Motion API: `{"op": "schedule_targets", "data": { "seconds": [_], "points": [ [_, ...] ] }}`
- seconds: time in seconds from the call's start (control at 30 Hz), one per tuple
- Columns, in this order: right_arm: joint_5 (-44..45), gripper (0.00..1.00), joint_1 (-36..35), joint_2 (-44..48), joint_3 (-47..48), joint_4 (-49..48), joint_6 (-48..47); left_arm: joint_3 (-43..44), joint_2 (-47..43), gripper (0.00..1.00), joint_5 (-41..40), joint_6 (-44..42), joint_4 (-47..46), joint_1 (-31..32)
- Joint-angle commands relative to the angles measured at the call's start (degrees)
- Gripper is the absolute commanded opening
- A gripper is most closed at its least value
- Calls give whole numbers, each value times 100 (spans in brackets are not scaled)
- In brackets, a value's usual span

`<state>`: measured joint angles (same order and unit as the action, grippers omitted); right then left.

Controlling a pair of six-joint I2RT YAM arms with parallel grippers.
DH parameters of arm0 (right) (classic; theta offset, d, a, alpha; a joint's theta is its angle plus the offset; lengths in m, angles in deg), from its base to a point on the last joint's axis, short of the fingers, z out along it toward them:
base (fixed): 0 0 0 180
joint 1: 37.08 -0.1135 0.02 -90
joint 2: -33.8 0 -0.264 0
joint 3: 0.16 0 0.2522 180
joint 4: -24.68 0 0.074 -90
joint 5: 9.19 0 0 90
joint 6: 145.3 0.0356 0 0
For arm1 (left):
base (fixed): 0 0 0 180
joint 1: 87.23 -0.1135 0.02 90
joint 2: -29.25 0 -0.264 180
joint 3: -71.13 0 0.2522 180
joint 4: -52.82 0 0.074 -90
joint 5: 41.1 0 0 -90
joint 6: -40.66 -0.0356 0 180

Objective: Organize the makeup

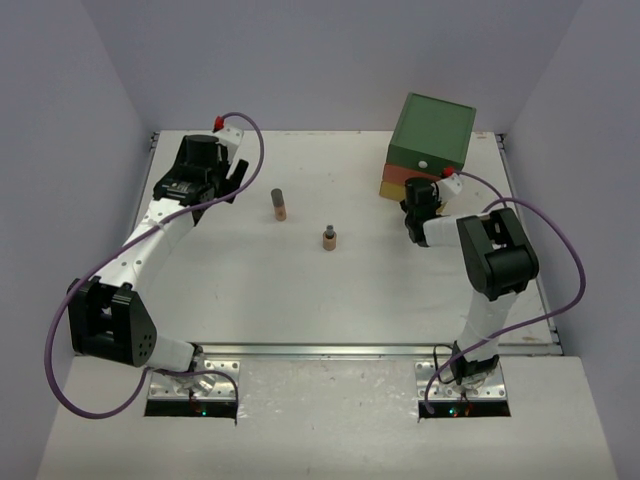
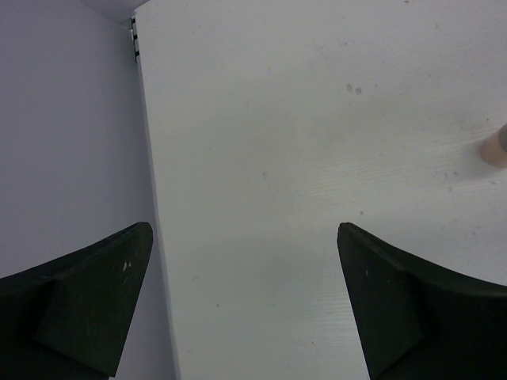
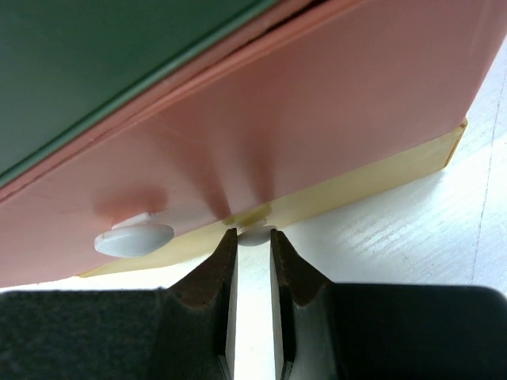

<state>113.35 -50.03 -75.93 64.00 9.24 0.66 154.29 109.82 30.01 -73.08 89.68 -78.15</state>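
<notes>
Two tan-brown makeup tubes stand on the white table: a taller one with a dark cap [image 1: 279, 205] and a short one [image 1: 329, 237]. The edge of one tube shows in the left wrist view [image 2: 497, 147]. My right gripper [image 1: 413, 202] is at the front of the drawer box [image 1: 430, 135]. In the right wrist view it [image 3: 253, 234] is shut on the small white knob [image 3: 255, 236] of the yellow bottom drawer [image 3: 380, 174]. My left gripper [image 1: 236, 180] is open and empty at the far left, above bare table [image 2: 242, 229].
The drawer box stacks a green drawer [image 3: 119, 55] over an orange one [image 3: 317, 119] with its own white knob [image 3: 133, 237]. A side wall [image 2: 71, 119] runs close to the left gripper. The table's far edge lies just behind the box.
</notes>
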Motion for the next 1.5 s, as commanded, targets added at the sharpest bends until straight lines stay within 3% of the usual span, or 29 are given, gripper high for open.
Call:
{"op": "schedule_targets", "data": {
  "seconds": [0.0,0.47,0.6,0.77,1.1,1.47],
  "points": [
    [-269,0,40,296,-204,435,63,51,-152,100,-58,6,-236,-73],
    [-160,0,-402,1083,-1218,188,-114,126,-115,100,37,22,-254,-73],
    [-134,29,-388,938,-1098,-477,-1092,127,-135,100,44,19,-254,-73],
    [-309,42,-210,548,-497,-473,-1987,135,-155,100,1,-7,-262,-73],
    [-167,35,3,-76,341,7,-2229,99,-183,100,-79,-51,-272,-65],
    [-65,34,56,-277,768,143,-2457,29,-183,100,-79,-69,-324,-90]
  ]
}}
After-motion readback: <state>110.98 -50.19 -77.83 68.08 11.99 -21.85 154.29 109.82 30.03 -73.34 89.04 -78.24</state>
